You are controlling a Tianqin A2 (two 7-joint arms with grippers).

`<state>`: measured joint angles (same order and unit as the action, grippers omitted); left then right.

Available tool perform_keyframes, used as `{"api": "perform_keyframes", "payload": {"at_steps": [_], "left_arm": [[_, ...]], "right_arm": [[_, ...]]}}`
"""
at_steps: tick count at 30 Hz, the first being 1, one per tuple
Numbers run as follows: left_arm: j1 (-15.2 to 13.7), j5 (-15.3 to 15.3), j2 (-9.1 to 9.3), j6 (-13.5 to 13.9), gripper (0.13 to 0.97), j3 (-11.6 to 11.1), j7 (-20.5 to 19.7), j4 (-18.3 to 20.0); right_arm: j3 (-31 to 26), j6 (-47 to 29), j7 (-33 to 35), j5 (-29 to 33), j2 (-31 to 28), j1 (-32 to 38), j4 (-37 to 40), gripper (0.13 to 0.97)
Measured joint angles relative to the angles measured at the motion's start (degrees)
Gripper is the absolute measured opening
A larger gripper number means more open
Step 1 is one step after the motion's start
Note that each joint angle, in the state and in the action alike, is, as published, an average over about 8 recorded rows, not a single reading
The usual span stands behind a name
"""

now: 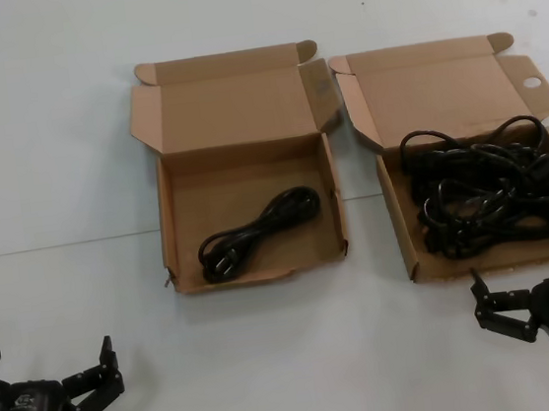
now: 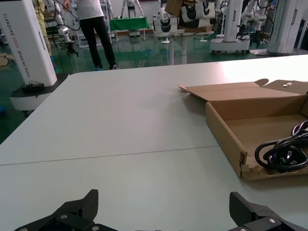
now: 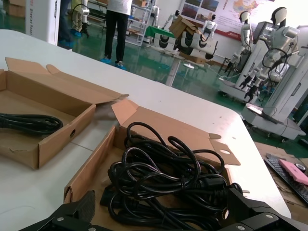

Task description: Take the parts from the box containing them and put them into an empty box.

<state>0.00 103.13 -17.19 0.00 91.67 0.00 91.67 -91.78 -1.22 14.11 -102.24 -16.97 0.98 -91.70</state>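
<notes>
Left gripper low at the near left of the table, fingers apart, holding nothing. Ragged-fronted box centre-left: one looped cable already lies inside it. Round-holed box to the right still carries a tangled heap of cables. Right gripper just before that box's front wall, fingers spread, empty. Judged early: one moved, several left.

both grippers, left and right, are matte black, with angular ridged fingers and small silver screws.
</notes>
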Motion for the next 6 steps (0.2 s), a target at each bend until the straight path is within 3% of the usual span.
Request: {"api": "perform_keyframes", "payload": {"at_steps": [6], "left_arm": [[0.0,0.0,0.0,0.0,0.966,0.0,0.0,0.0]], "right_arm": [[0.0,0.0,0.0,0.0,0.0,0.0,0.0,0.966]]}}
